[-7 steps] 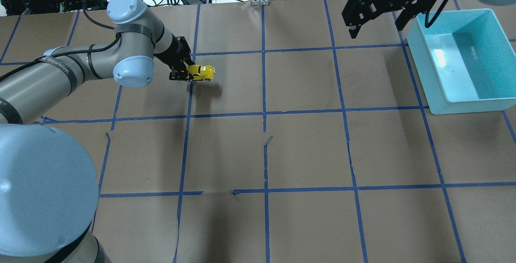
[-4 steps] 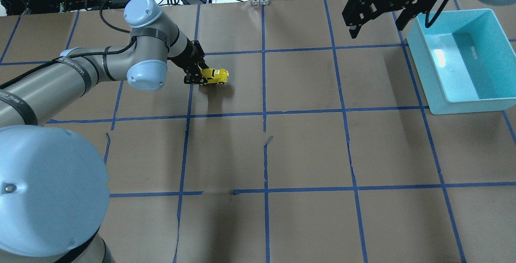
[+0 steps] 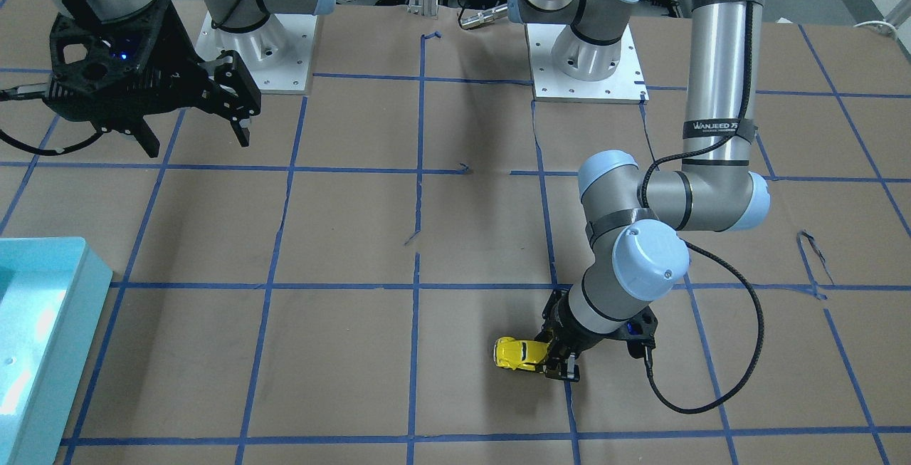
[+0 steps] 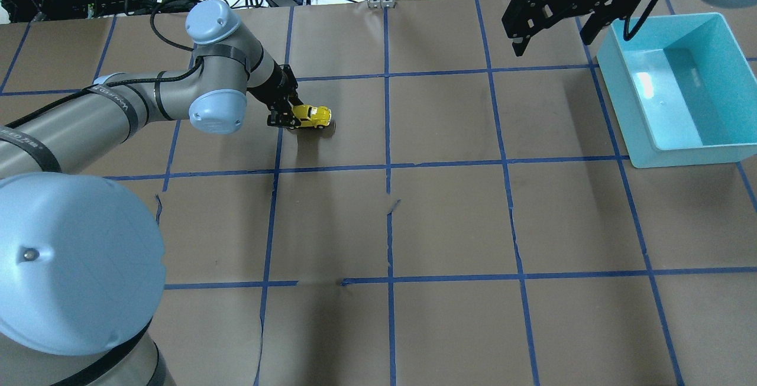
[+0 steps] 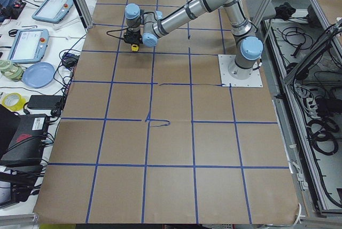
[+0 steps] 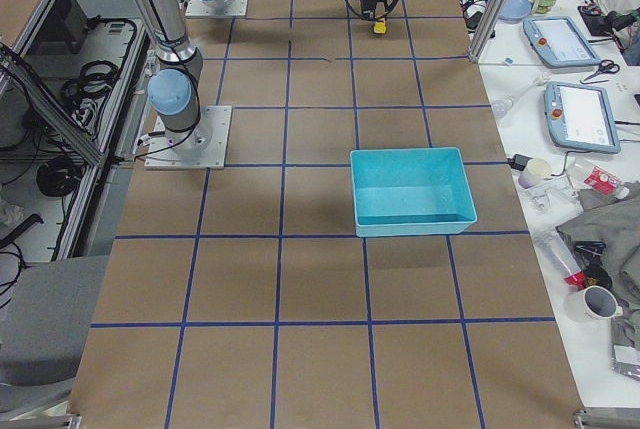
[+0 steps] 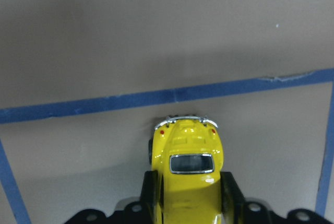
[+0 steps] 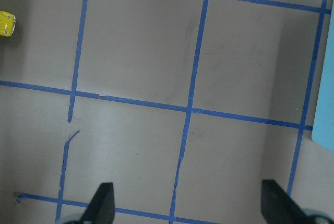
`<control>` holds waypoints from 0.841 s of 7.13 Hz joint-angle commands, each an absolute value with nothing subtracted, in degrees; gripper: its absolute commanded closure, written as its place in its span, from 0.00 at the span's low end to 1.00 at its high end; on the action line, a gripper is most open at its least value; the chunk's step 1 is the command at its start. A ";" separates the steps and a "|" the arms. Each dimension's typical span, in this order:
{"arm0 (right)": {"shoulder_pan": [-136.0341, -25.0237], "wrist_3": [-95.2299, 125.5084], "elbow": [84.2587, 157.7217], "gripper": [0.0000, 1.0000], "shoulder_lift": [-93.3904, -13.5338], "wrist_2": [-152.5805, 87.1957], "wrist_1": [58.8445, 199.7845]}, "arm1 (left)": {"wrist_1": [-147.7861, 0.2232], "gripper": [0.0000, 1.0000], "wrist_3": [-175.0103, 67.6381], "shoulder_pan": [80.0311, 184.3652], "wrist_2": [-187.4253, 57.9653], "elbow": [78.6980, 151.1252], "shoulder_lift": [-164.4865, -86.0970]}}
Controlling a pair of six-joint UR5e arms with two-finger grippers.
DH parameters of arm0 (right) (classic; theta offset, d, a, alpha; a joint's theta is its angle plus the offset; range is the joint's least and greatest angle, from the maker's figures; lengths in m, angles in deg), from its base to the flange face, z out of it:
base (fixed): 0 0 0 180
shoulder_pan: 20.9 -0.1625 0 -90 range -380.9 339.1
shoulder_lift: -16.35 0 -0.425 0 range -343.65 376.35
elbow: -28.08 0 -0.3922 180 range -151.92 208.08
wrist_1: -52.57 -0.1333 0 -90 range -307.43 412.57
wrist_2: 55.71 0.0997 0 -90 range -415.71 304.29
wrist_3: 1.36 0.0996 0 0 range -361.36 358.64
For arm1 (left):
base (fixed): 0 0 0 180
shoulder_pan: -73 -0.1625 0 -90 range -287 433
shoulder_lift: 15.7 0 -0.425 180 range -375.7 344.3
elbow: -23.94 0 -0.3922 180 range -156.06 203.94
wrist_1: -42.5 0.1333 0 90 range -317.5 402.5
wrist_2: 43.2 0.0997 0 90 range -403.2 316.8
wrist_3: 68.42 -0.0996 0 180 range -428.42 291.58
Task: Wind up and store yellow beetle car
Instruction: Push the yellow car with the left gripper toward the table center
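The yellow beetle car [image 4: 313, 116] sits pinched between the left fingers [image 7: 231, 195], which are clamped on its flanks. One rounded end and a dark window poke out past the fingertips. Compared with a second ago, the car has travelled a short way toward the middle of the counter [image 4: 449, 220] and dropped. Its shadow, earlier cast well clear of it, now hugs the body, so the wheels appear to be at or just above the paper, though contact cannot be confirmed. That suggests the carry is over and the wind-up stroke, dragging the wheels along the surface, is about to start. Storage is still ahead. The right fingers [image 8: 102, 205] hang spread wide with nothing between them, far from the car. The teal bin [image 4: 686, 156] lies well below them, off to one side, and well apart from the left fingers.
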State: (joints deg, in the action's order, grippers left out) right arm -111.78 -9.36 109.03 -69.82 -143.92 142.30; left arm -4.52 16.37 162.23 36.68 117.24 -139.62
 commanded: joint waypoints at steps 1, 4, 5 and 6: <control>-111.78 -9.36 109.03 0.00 -69.87 -143.87 142.30 | -4.52 1.00 16.31 160.20 38.27 116.76 -139.71; -111.78 -9.36 109.03 0.00 -69.79 -143.87 142.30 | -4.44 1.00 16.40 159.84 43.18 116.49 -139.71; -111.78 -9.36 109.03 0.00 -69.79 -143.96 142.30 | -4.44 1.00 16.22 158.19 44.68 116.49 -139.71; -111.78 -9.36 109.03 0.00 -69.87 -143.96 142.30 | -4.44 1.00 13.79 155.73 44.69 116.58 -139.45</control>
State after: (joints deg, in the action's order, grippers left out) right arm -111.78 -9.36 109.03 -69.82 -143.93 142.30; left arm -4.44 15.68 158.15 43.89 116.54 -139.65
